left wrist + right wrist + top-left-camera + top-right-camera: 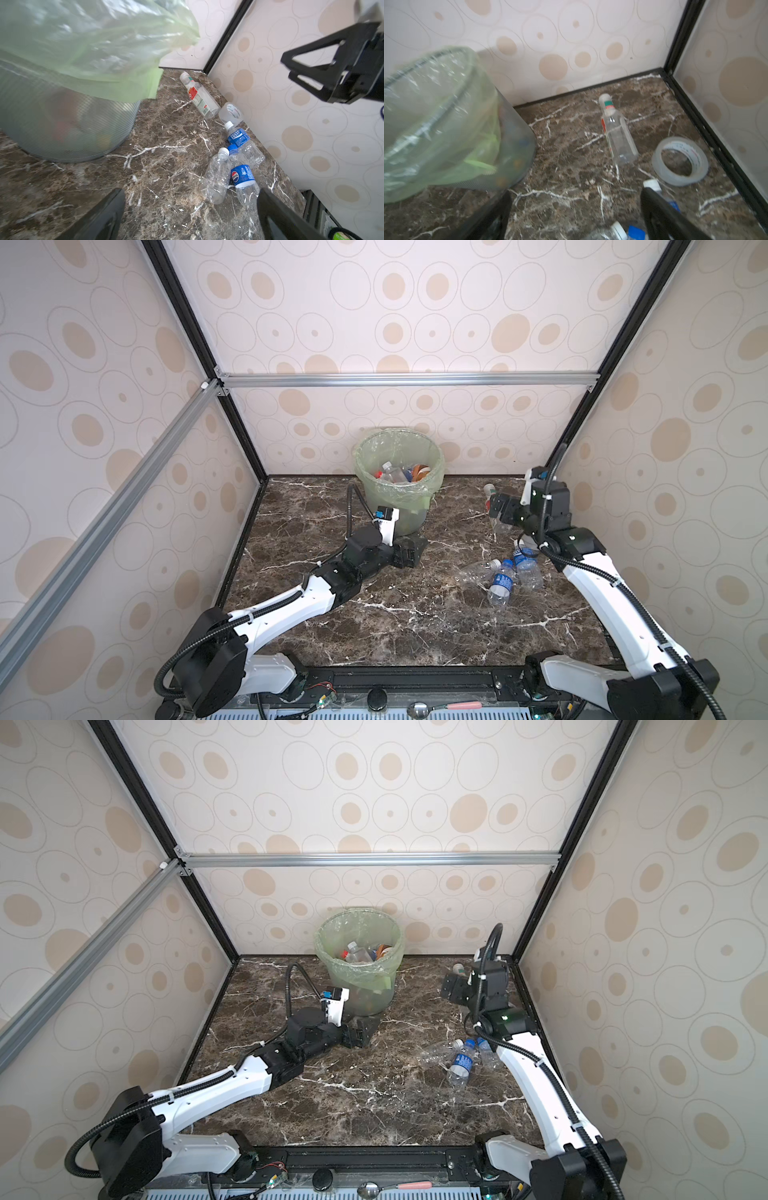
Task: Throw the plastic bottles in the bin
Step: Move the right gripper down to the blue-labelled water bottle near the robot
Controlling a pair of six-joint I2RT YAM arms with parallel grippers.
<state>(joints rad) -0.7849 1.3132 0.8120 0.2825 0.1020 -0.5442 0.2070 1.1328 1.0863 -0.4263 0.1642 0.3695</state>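
The bin [395, 499] [357, 979] stands at the back middle, lined with a pale green bag, with several plastic bottles [395, 472] inside. Three more lie in a cluster at the right: a Pepsi-labelled one [243, 178] [500, 583], a Pocari one [242, 142] and a bare clear one [216, 176]. A clear bottle with a red and green label [618, 135] [489, 491] lies near the back right corner. My left gripper [411, 551] [191, 207] is open and empty, well above the table near the bin. My right gripper [498, 506] [575, 207] hangs open and empty above the table near the labelled bottle.
A roll of clear tape [680, 161] [230, 113] lies against the right wall between the labelled bottle and the cluster. Patterned walls with black frame posts close in the marble table [374, 635] on three sides. A spoon [419, 708] lies on the front rail.
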